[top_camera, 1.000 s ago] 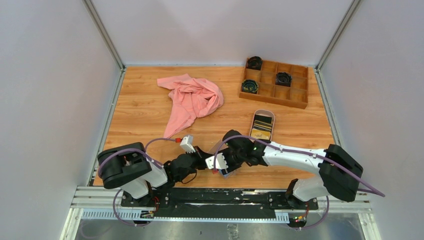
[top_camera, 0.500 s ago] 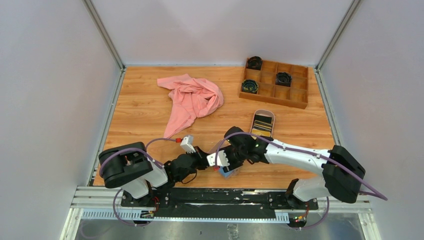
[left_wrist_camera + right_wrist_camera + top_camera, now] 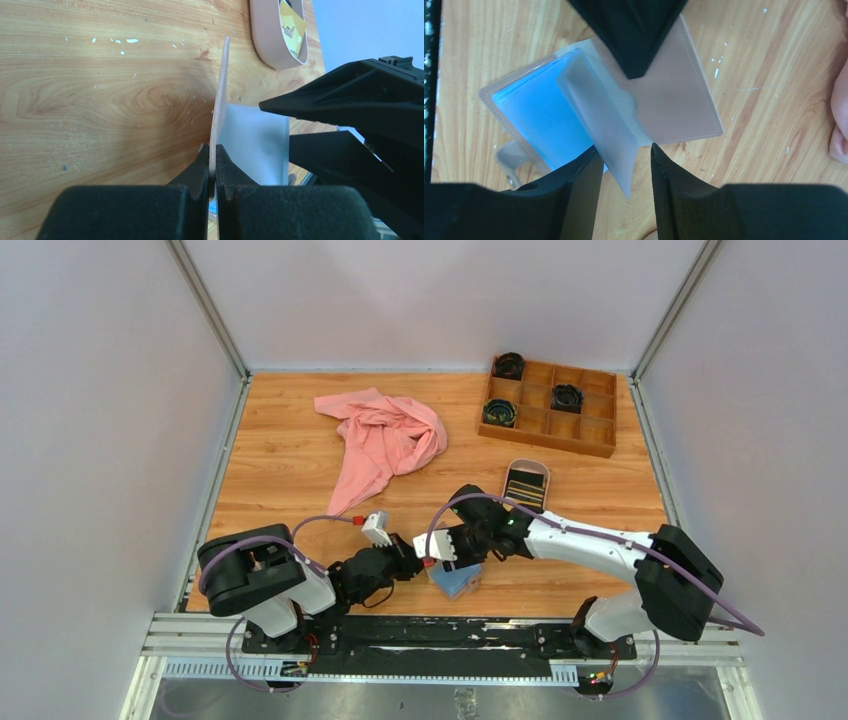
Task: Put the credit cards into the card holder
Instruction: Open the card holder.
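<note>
where the two arms meet near the table's near edge, top view: card holder (image 3: 457,580) lies opened out, pale blue inside up, just beside the left gripper (image 3: 415,560) and right gripper (image 3: 448,558). bare wood-grain table (image 3: 280,470) spreads to its left and rear; the metal base rail is close in front. credit cards (image 3: 525,490) sit in the oval tray (image 3: 527,466), apart to the right rear, long axes running side to side across the tray. crumpled pink cloth (image 3: 385,435) and wooden box (image 3: 550,410) lie at the far side.

left wrist view: left gripper (image 3: 214,165) is clamped tight on the holder's tan cover (image 3: 220,100). cover stands on edge, thin and stiff, its long edge running away from the camera toward the tray (image 3: 267,47). frosted leaf (image 3: 255,145) fans off to its right, translucent and smooth. yellow card (image 3: 291,22) shows in the tray.

right wrist view: holder's spread runs lower left to upper right, from the glossy blue pocket (image 3: 541,117) to the matt, stitched tan cover (image 3: 679,100). snap strap (image 3: 509,160) is at lower left. right gripper (image 3: 624,170) jaws are partly apart, straddling the frosted leaf (image 3: 611,135); no firm pinch visible.
</note>
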Motion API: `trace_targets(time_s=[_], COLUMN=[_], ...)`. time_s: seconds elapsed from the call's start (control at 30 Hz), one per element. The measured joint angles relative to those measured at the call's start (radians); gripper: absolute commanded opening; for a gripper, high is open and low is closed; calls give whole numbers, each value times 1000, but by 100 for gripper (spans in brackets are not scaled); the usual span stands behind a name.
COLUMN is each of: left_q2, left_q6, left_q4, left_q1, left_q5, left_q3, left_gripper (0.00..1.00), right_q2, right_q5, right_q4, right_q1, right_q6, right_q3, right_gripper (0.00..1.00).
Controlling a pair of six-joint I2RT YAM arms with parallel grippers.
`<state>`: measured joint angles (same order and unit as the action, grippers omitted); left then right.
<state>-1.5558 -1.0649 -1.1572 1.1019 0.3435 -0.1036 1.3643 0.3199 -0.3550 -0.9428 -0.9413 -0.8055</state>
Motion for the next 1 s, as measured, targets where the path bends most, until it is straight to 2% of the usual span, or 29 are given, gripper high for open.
trace_targets(time_s=[0.17,0.27,0.47,0.67,0.83,1.0], left_q2=[-1,-1,4,29,58,91], left_q6=[18,40,88,136,179,225], left_q4=[-3,-22,-111,-172,-228,-216], left_q1=[0,-2,-29,-41,-51,-54], left_q5=[-17,-37,-99,-152,-198,-244], left_q3=[0,3,75,96,96,96], left_gripper=[3,18,49,66,68,67], right_q2=[34,46,60,67,70,73], right_q5=[-43,-41,-40,-40,-40,-38], right_q4=[49,61,73,75,75,75], right_q1=[1,1,1,1,1,1], right_q6=[66,90,108,111,111,112], right_q3=[-5,-6,-10,-13,-16,-17], right_gripper=[13,5,3,3,4,4])
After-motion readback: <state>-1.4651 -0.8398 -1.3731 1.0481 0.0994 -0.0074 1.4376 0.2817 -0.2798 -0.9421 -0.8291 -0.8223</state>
